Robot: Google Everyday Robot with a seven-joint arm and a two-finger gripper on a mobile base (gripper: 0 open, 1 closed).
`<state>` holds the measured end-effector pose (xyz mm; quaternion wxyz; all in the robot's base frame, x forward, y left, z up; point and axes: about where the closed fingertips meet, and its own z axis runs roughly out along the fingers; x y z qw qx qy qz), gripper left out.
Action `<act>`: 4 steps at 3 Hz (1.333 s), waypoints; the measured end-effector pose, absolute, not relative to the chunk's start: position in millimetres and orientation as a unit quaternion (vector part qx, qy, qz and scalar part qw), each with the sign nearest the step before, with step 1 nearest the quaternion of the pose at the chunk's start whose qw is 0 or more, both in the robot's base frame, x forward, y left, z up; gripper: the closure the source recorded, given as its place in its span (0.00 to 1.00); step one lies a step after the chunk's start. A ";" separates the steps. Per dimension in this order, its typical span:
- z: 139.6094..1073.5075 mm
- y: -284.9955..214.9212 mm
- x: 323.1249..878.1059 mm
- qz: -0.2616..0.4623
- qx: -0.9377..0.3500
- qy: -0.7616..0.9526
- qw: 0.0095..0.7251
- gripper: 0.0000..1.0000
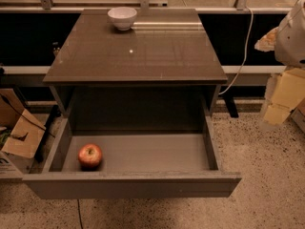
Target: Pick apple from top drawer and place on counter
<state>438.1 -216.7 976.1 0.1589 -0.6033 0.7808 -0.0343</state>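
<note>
The apple [90, 156], small and red with yellowish patches, lies on the flat grey bottom of the top drawer [143, 152], in its front left corner. The drawer is pulled fully out, with its plain front panel [131, 184] nearest the camera. The glossy dark-brown counter [138, 51] tops the cabinet behind it. My gripper [281, 101] is at the right edge of the view, pale yellow under a white-grey arm segment [291, 32]. It hangs beside the cabinet, well to the right of the drawer and far from the apple, and it holds nothing that I can see.
A white bowl [122, 18] stands at the back left of the counter. A white cable [243, 56] hangs behind the cabinet's right side. Cardboard boxes [19, 132] sit on the floor to the left. Speckled floor [267, 175] lies to the right of the drawer.
</note>
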 end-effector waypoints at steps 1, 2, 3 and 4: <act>976.1 -216.7 438.1 -0.034 -0.603 0.781 0.159 0.00; 975.3 -214.5 438.5 -0.032 -0.604 0.780 0.163 0.00; 964.6 -201.7 440.6 -0.011 -0.606 0.774 0.186 0.00; 941.7 -175.1 445.4 0.020 -0.614 0.761 0.207 0.00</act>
